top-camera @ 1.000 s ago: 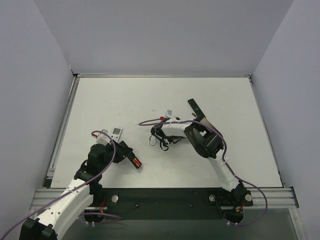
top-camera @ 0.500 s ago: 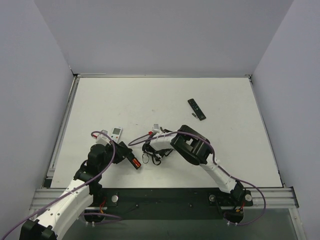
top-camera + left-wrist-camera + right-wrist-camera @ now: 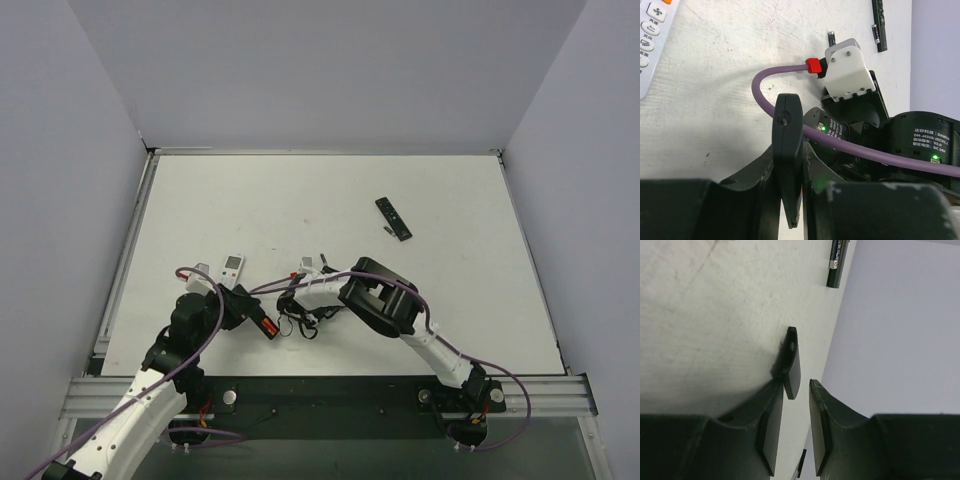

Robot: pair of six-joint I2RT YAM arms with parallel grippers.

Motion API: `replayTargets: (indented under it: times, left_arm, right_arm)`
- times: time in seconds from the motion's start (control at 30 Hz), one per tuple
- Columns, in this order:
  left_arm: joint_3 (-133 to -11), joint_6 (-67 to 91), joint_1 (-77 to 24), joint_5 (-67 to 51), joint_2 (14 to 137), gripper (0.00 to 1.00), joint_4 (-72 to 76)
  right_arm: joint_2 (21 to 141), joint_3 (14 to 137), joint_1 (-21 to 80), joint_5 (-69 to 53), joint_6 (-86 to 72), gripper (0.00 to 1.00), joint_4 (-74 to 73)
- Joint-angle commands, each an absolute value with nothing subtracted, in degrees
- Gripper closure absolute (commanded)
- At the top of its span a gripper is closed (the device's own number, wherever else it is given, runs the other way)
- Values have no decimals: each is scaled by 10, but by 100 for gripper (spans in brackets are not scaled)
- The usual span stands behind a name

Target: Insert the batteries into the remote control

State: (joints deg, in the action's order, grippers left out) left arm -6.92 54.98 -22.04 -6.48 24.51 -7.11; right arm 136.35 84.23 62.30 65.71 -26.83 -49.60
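Note:
My left gripper (image 3: 788, 161) is shut on a slim black remote control (image 3: 787, 125), held edge-on. From above, that remote (image 3: 262, 322) shows a red battery (image 3: 269, 326) in its open back. In its own view my right gripper (image 3: 798, 384) has its jaws slightly parted. A thin black battery-cover piece (image 3: 791, 362) lies on the table against the left fingertip, clear of the right one. A dark grey battery (image 3: 836, 262) lies just beyond. The right wrist (image 3: 308, 267) sits close to the held remote.
A white remote (image 3: 231, 266) lies beside my left arm. A second black remote (image 3: 393, 218) with a small dark cell (image 3: 388, 230) next to it lies far right. Purple cables loop between the two wrists.
My right arm has pulled back from the far black remote toward the near left, close to the left gripper, and its jaws have parted. The left arm has barely moved.

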Motion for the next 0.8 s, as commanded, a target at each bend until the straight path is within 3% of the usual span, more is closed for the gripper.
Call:
replayTargets:
  times: [0.0,0.2,0.47,0.63,0.77]
  left_arm:
    - [-102,555,-219,-63,222,100,-82]
    - [-106,555,-220,-64,210,100,-93]
    - [-106,553,-219,-75,206,100,-84]
    - [-103,551,-219,-78,201,100,-72]
    - [-99,551,-219,-85,207,100,-54]
  right_arm:
    - [1308,823,647,578,-233,75,-446]
    - [1223,799,649,474,-189,68,-392]
    - [1093,740,609,303,-130,48,-333]
    - [969,643,489,89,-91,31,-237]
    - [922,589,404,-39,-53,30,-192]
